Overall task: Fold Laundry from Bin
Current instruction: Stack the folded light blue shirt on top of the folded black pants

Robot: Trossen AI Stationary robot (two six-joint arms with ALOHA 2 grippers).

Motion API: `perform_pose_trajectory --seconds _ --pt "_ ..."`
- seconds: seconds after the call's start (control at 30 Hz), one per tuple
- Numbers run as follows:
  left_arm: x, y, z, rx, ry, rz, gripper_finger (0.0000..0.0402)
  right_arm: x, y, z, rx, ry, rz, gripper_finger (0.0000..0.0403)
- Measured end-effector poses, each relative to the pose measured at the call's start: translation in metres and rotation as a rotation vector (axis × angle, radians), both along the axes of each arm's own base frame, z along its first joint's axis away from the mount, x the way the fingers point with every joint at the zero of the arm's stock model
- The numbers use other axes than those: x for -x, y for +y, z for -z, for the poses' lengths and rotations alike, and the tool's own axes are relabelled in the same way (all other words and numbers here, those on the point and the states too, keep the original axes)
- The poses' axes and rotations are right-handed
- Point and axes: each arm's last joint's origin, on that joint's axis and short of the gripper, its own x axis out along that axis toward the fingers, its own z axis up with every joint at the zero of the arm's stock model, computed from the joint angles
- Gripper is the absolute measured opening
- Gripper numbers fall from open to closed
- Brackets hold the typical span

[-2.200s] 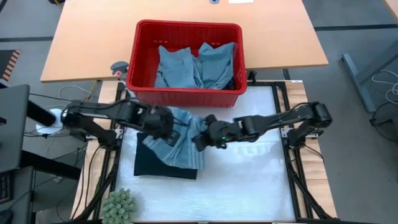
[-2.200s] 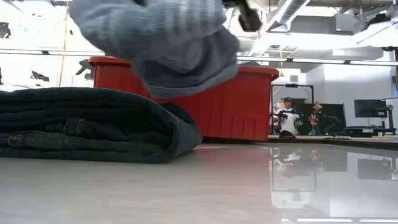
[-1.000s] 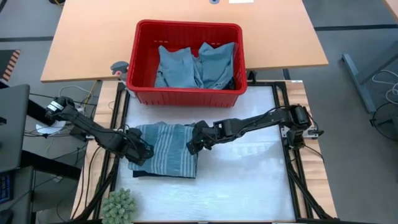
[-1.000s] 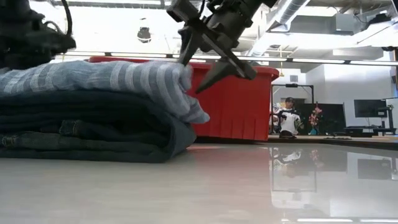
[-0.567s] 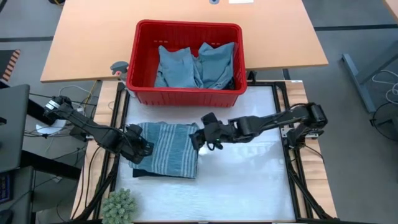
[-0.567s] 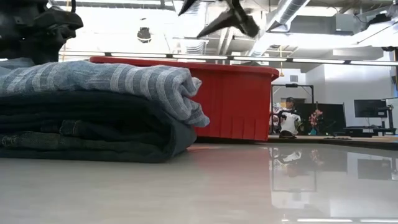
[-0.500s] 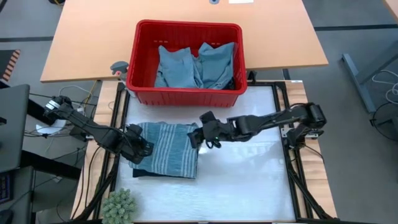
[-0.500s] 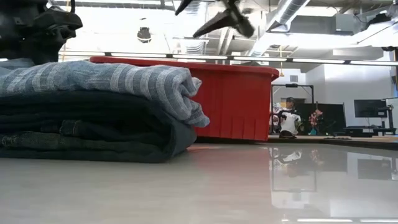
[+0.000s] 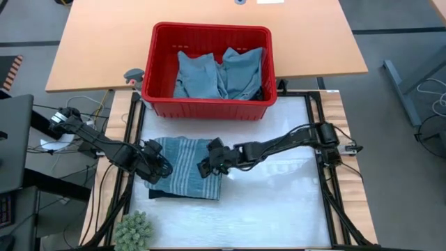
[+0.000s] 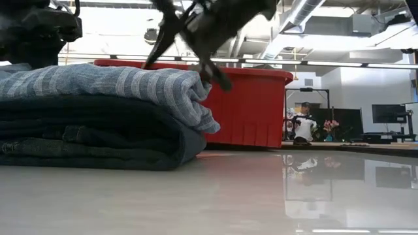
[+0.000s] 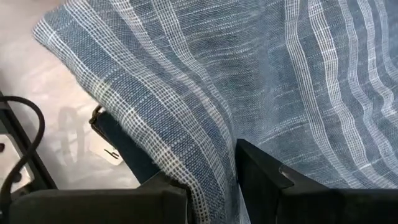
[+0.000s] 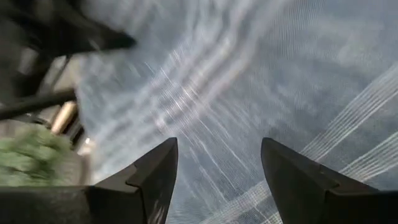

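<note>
- Striped grey-blue garment (image 9: 187, 165) lies folded flat on top of a folded dark navy garment (image 9: 182, 192), both on the white desk (image 9: 279, 209) in front of the bin.
- Low view: striped garment (image 10: 104, 85) is the top layer, dark garment (image 10: 91, 134) under it; the striped one's rounded fold edge droops over the dark one's end.
- Red bin (image 9: 157, 70) sits at the far edge of the desk, close behind the stack; plain light blue laundry (image 9: 219, 73) bunched inside it.
- Left gripper (image 9: 155, 165) is at the striped garment's left edge; left wrist view shows jaws narrowly parted with a fold of striped cloth (image 11: 205, 124) pinched between them.
- Right gripper (image 9: 208, 164) is over the striped garment's right part, arm reaching in from the right; jaws spread wide, nothing between them, striped cloth (image 12: 217, 81) just below.
- Low view: right gripper (image 10: 189, 39) angled down just above the fold's top, fingers splayed.
- Green spiky plant (image 9: 134, 231) near the desk's front-left corner.
- Person (image 10: 302, 124) far off in the room behind.
</note>
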Motion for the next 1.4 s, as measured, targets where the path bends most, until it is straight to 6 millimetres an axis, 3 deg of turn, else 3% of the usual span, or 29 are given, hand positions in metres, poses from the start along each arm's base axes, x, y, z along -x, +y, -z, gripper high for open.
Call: perform_pose_trajectory --seconds 0.2,0.37,0.53,0.73,0.87,1.0,1.1,1.2,1.4 --pt "0.006 0.000 0.002 0.034 0.108 0.065 0.0094 -0.010 -0.001 0.048 -0.077 0.134 -0.044 0.0255" --pt "0.013 0.003 0.003 0.032 0.189 0.073 0.0157 -0.013 0.000 0.066 -0.139 0.172 -0.082 0.0255" --pt "0.013 0.002 0.000 0.045 0.171 0.034 0.0241 -0.012 0.000 0.060 -0.137 0.167 -0.091 0.0255" --pt "0.025 0.002 -0.050 0.005 0.023 0.056 0.0280 -0.007 -0.009 0.042 -0.114 0.147 -0.082 0.0255" --pt "0.033 0.004 -0.086 -0.058 -0.251 0.022 0.0281 -0.006 -0.016 0.035 -0.116 0.133 -0.080 0.0255" --pt "0.030 -0.001 -0.109 -0.170 -0.586 0.067 0.0278 0.001 -0.020 0.006 -0.093 0.076 -0.089 0.0255" --pt "0.026 -0.004 -0.103 -0.241 -0.626 0.110 0.0267 0.009 -0.024 -0.020 -0.039 0.020 -0.061 0.0255" --pt "0.019 -0.010 -0.082 -0.245 -0.635 0.113 0.0252 0.016 -0.028 -0.039 0.042 -0.017 0.006 0.0255" --pt "0.007 -0.019 -0.021 -0.193 -0.669 0.099 0.0227 0.018 -0.035 -0.045 0.072 -0.032 0.047 0.0255"
